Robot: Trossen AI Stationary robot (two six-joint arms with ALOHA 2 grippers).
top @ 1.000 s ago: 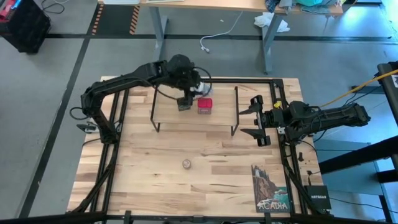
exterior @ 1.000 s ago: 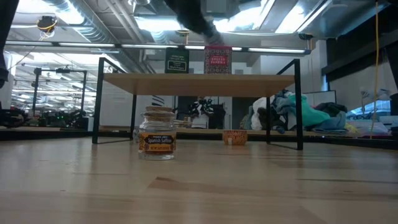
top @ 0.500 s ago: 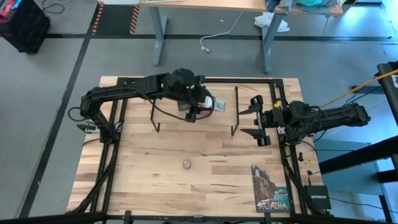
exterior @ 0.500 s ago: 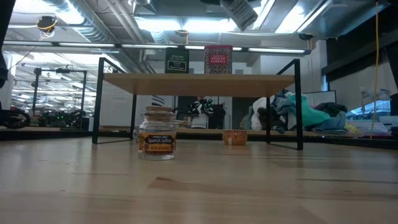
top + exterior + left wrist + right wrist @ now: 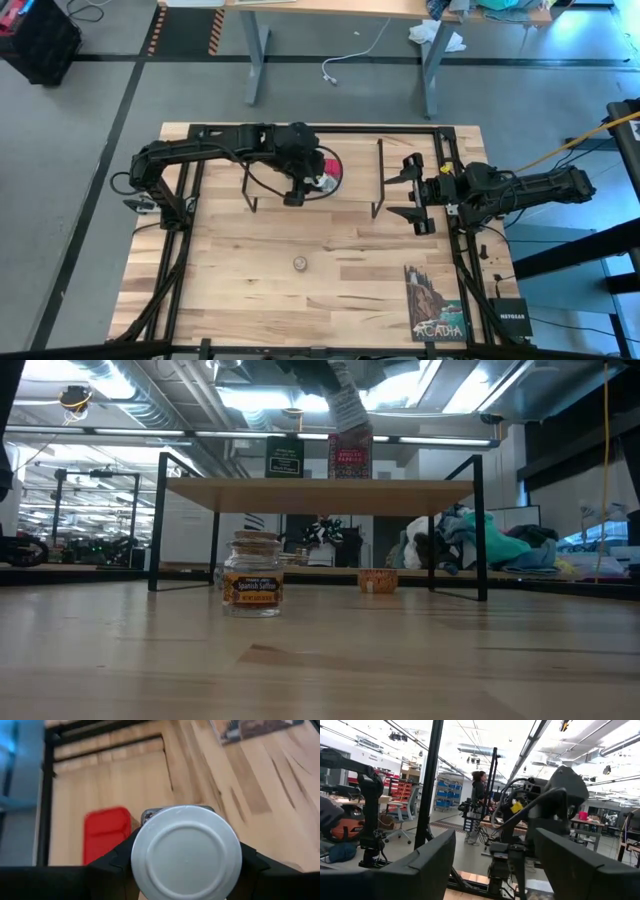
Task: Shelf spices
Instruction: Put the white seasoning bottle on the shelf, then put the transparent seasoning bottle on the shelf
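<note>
The shelf (image 5: 355, 185) (image 5: 320, 491) stands at the table's far middle on black wire legs. A dark square tin (image 5: 285, 457) and a red square tin (image 5: 350, 458) (image 5: 332, 163) (image 5: 106, 834) stand on its plank. My left gripper (image 5: 312, 184) is over the shelf, shut on a white-capped clear jar (image 5: 186, 852) (image 5: 345, 405) above the red tin. A tiny round tan-lidded jar (image 5: 299, 263) (image 5: 252, 576) stands on the tabletop nearer the front. My right gripper (image 5: 412, 195) (image 5: 490, 865) waits open, right of the shelf. My left gripper pinches the jar between its two fingers (image 5: 119, 862), one on each side just behind the white cap (image 5: 186, 820). It comes from above, slanting down toward the near edge. The jar hangs tilted, lifted clear of the plank.
A printed card (image 5: 435, 302) lies at the table's near right, and a small black box (image 5: 512, 318) sits just off that corner. The shelf right of the red tin is bare plank. A person (image 5: 479, 782) stands far off in the room.
My left gripper has carried the jar from the shelf's far side toward its near edge, first swinging right, then back left, sinking slightly and turning. The jar stays held clear above the plank. Both tins and the small jar have not moved.
</note>
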